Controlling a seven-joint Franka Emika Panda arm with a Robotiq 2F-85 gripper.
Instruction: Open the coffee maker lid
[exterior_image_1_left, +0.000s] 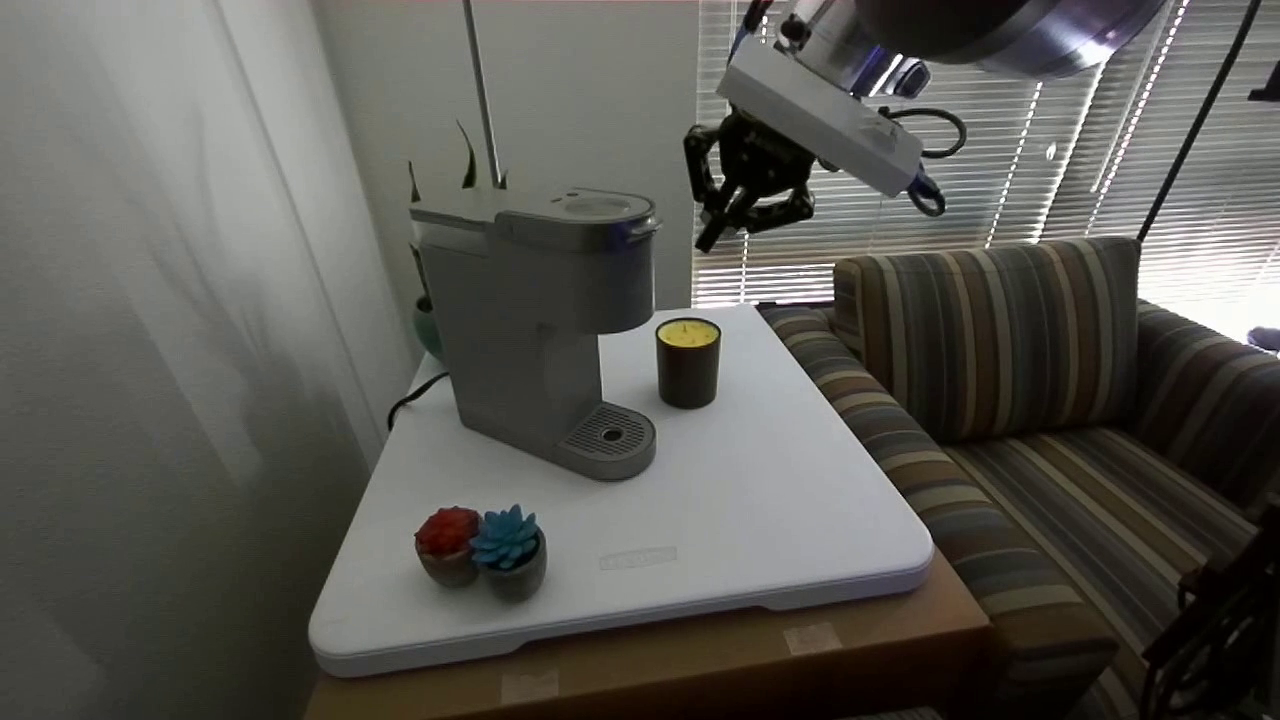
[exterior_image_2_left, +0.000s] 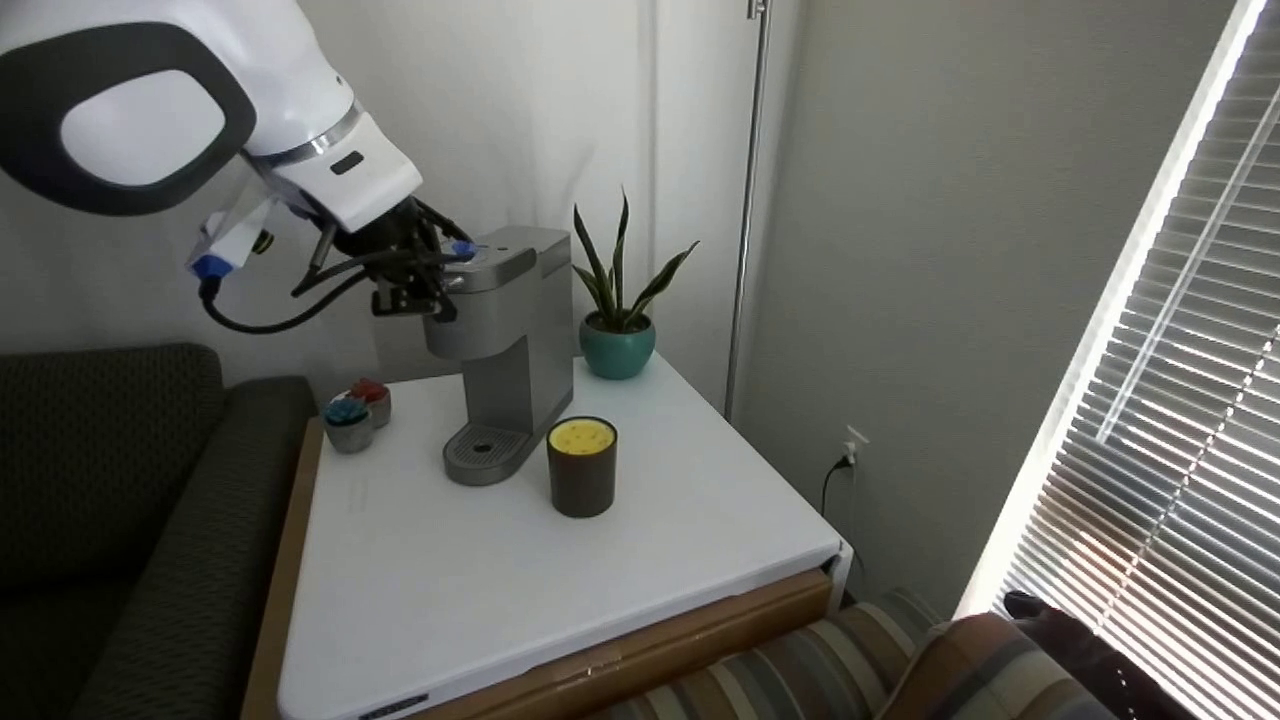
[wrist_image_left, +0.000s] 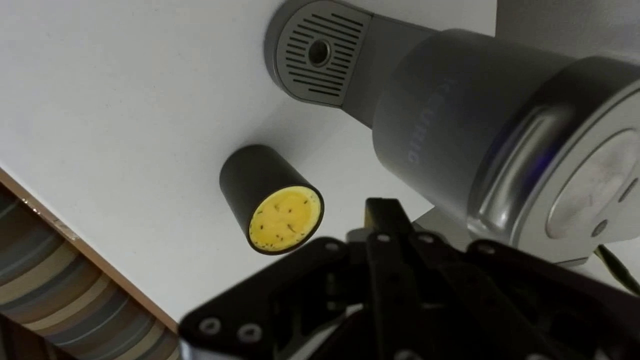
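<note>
The gray coffee maker (exterior_image_1_left: 515, 330) stands upright on the white tabletop; it also shows in an exterior view (exterior_image_2_left: 550, 340) and in the wrist view (wrist_image_left: 440, 115). Its rounded lid (exterior_image_1_left: 590, 222) is down on the machine; the lid also shows in an exterior view (exterior_image_2_left: 505, 265) and at the right of the wrist view (wrist_image_left: 590, 180), with a shiny front handle edge (wrist_image_left: 520, 165). My black gripper (exterior_image_1_left: 712, 232) is in the air in front of the lid, apart from it. Its fingertips (wrist_image_left: 385, 215) are together with nothing between them. In an exterior view the gripper (exterior_image_2_left: 445, 305) overlaps the lid's front.
A dark jar with yellow wax (exterior_image_1_left: 688, 365) stands beside the drip base. Red (exterior_image_1_left: 447, 540) and blue (exterior_image_1_left: 508, 550) potted succulents sit near the table's edge. A plant in a teal pot (exterior_image_2_left: 617, 345) is behind the machine. A striped armchair (exterior_image_1_left: 990, 340) adjoins the table.
</note>
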